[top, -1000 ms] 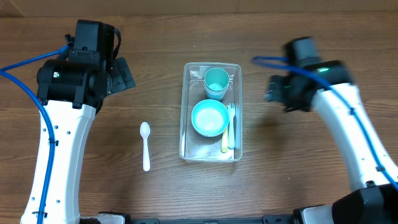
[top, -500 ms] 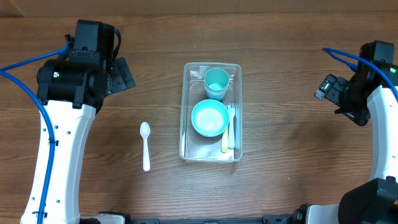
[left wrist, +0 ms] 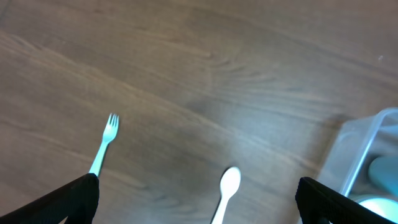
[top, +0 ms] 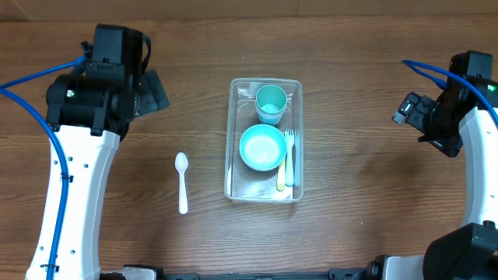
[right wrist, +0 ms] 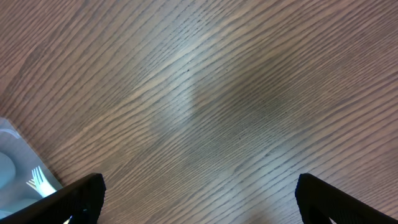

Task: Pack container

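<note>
The clear container (top: 234, 185) stands mid-table and holds a teal cup (top: 271, 102), a light-blue bowl (top: 261, 147) and forks (top: 289, 159) along its right wall. On the wood to its left lies a white spoon (top: 182, 182). In the left wrist view the spoon (left wrist: 227, 188) lies ahead between the fingers, with a light-teal fork (left wrist: 104, 144) to its left and the container (left wrist: 364, 155) at the right edge. My left gripper (left wrist: 199, 205) is open and empty above the table. Far right of the container, my right gripper (right wrist: 199, 202) is open over bare wood, with the container's corner (right wrist: 11, 146) at its left.
The brown wooden table (top: 366, 194) runs under everything. The left arm (top: 78, 155) stands over the table's left side and hides the light-teal fork from overhead. The right arm (top: 478, 171) runs along the right edge.
My right arm has drawn away from beside the container to the table's right edge, then held still. The left arm and the objects have not moved.
</note>
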`<action>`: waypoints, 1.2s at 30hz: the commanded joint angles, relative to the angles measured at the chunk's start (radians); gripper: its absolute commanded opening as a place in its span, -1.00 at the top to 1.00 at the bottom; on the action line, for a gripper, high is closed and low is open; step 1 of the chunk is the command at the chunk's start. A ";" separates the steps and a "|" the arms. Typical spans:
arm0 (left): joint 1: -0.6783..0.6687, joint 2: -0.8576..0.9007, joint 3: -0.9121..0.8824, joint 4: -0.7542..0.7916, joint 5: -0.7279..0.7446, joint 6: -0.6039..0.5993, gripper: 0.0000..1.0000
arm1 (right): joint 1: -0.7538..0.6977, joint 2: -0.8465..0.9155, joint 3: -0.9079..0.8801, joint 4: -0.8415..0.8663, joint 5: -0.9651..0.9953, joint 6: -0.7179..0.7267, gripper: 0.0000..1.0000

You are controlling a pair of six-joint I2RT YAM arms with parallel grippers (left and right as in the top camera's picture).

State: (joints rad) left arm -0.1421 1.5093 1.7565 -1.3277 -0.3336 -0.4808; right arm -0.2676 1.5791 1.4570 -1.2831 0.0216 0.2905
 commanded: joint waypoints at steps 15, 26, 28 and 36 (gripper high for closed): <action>-0.428 0.122 -0.233 0.211 0.354 -0.065 0.92 | -0.002 -0.031 0.023 0.002 -0.008 -0.003 -1.00; -0.600 0.402 -0.233 0.246 0.247 -0.127 0.92 | -0.002 -0.031 0.023 0.003 -0.008 -0.003 -1.00; -0.595 0.423 -0.233 0.260 0.244 -0.126 0.92 | -0.002 -0.031 0.023 0.002 -0.008 -0.003 -1.00; -0.591 0.441 -0.233 0.309 0.112 -0.125 0.92 | -0.002 -0.031 0.023 0.002 -0.008 -0.003 -1.00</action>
State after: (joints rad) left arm -0.7372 1.9491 1.5299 -1.0309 -0.1349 -0.5930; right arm -0.2676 1.5791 1.4570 -1.2827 0.0143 0.2878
